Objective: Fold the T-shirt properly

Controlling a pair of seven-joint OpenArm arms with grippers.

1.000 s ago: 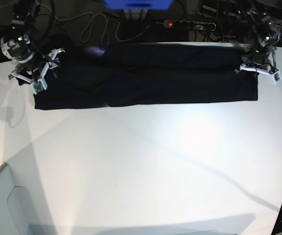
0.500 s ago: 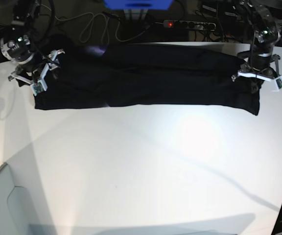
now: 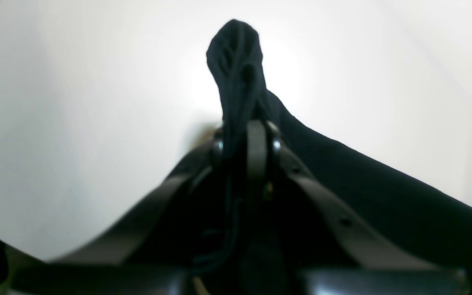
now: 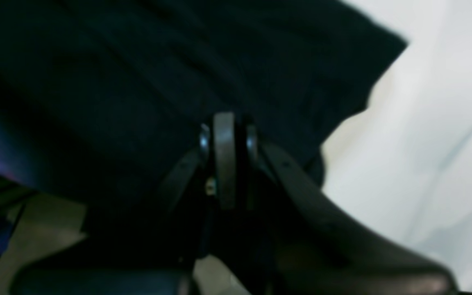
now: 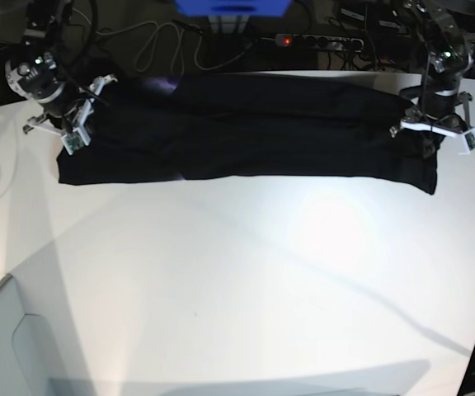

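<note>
Both ends of the T-shirt [image 5: 246,128] pinched, far edge of bench [image 5: 246,280].

Base view, left first: my right jaws [image 5: 71,124], apart a second ago, have just snapped together, seemingly on cloth, though the wrist view is dark. Right side: my left jaws [image 5: 432,130] stay clamped on the other end, already lifted. Both ends look ready to carry over.

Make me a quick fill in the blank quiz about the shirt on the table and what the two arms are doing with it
1. The T-shirt is folded into a long band colored ____.
2. It lies on a table colored ____.
3. The left gripper has its jaws shut on a bunch of ____.
4. The right gripper has its jaws ____.

Missing words: black; white; cloth; shut
</note>
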